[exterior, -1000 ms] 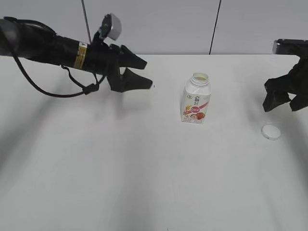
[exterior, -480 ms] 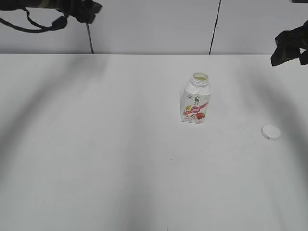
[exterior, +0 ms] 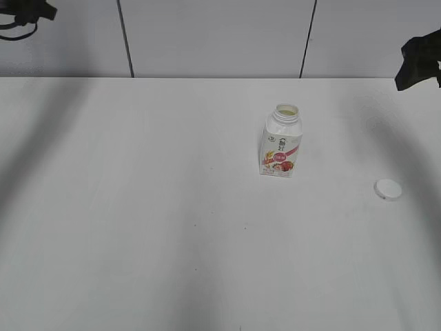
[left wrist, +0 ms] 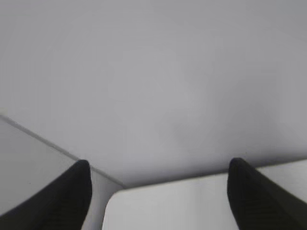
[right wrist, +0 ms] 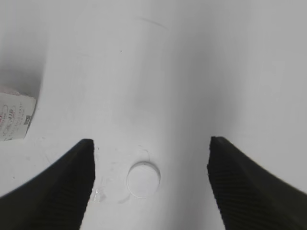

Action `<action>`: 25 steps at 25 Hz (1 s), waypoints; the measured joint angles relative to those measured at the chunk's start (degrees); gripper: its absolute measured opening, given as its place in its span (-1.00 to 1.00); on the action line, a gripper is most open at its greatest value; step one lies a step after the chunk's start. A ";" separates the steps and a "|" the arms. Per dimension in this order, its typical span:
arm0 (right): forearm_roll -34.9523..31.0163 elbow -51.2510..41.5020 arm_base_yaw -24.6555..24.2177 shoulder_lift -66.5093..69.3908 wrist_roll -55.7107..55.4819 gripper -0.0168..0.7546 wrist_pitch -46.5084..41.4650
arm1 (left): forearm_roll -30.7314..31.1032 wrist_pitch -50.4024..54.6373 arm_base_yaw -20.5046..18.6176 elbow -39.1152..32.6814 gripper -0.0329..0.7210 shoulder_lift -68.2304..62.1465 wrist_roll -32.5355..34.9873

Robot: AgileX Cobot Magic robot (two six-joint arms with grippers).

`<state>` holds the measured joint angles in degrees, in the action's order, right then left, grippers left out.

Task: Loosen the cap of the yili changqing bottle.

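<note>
- Evidently past loosening: cap [exterior: 388,189] off, lying on bench [exterior: 138,227], well apart from open-necked yili changqing bottle [exterior: 281,141].
- Left tool [left wrist: 158,191] and right tool [right wrist: 151,163] spread wide, empty.
- Next, by judgement: nothing beyond parking arms.

Upright open yili changqing bottle [exterior: 281,143]; cap [exterior: 388,189] apart on table.

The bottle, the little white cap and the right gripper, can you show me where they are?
yili changqing bottle [exterior: 280,152]: exterior view, on its pink-red label.
cap [exterior: 388,189]: exterior view, on its flat top, lying on the table.
right gripper [right wrist: 150,184]: right wrist view, midway between its two dark fingertips.
</note>
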<state>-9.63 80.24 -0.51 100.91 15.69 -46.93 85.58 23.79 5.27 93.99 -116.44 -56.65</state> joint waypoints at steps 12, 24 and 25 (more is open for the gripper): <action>0.16 0.65 0.00 -0.05 0.00 0.54 -1.51 | -70.12 23.13 -4.24 0.00 0.51 1.31 62.06; 6.30 10.44 0.00 -0.11 -0.48 0.54 -17.13 | -83.60 37.82 -11.44 0.00 0.50 8.99 70.16; 6.65 10.64 0.00 -0.27 -0.48 0.54 -18.74 | -83.60 38.43 -11.44 0.00 0.50 10.45 70.16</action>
<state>-2.98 90.88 -0.51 100.64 15.21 -65.66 1.98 62.22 -6.17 93.99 -106.00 13.52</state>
